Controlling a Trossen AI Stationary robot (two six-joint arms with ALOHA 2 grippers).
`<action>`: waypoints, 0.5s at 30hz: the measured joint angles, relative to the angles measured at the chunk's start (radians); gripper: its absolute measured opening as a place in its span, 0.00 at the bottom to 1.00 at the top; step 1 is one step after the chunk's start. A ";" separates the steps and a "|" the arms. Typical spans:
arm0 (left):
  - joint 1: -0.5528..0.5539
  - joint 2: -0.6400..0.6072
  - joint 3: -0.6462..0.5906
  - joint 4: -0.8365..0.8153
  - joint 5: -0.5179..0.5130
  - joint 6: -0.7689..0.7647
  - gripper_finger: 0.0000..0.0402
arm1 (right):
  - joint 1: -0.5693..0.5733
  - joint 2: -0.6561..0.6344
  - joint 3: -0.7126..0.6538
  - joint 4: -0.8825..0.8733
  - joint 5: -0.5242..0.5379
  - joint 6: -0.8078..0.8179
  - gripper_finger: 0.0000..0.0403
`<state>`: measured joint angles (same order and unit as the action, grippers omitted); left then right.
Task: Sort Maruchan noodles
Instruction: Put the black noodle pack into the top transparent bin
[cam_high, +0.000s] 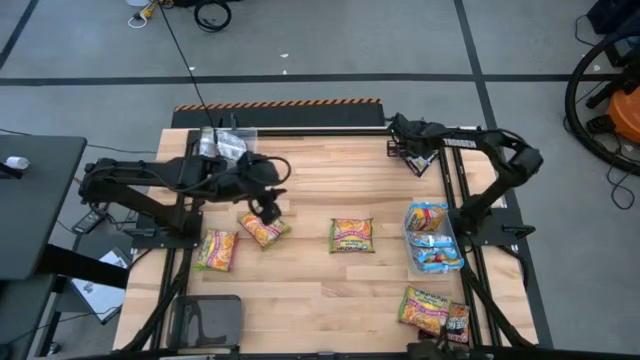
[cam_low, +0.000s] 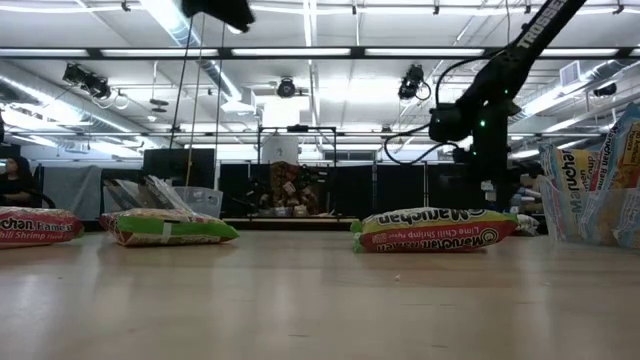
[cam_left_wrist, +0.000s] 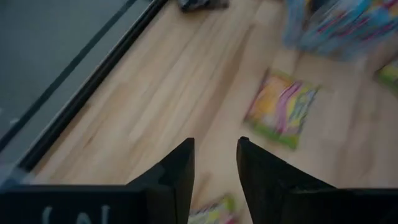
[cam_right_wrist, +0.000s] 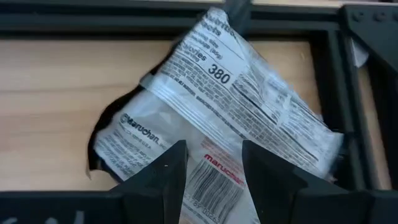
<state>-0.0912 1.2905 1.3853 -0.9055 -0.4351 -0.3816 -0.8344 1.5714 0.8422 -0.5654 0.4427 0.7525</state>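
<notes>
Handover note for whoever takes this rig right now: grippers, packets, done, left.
Left gripper: jaws apart, empty, well above the yellow-green packet on the table's left part.
Right gripper: open over one silvery packet at the far right corner; no grip visible.
Done: blue packets sit in the clear bin on the right; a second bin at far left holds silvery packets.
Left: loose yellow-green packets at left, centre and near right, plus a dark packet beside that one.

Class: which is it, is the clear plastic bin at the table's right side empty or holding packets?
Holding packets: the clear plastic bin has light blue noodle packets inside it.
</notes>
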 joint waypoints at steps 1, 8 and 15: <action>-0.006 -0.007 0.000 -0.022 -0.013 -0.001 0.31 | 0.005 0.012 0.003 0.014 -0.024 0.005 0.40; -0.003 -0.071 -0.008 -0.088 -0.052 0.033 0.31 | 0.147 0.043 0.039 0.233 -0.335 0.038 0.39; 0.078 -0.096 -0.128 0.035 -0.039 -0.048 0.31 | 0.330 -0.017 0.134 0.400 -0.389 0.014 0.39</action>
<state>-0.0132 1.1946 1.2576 -0.8708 -0.4742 -0.4301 -0.5049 1.5543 0.9760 -0.1650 0.0536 0.7666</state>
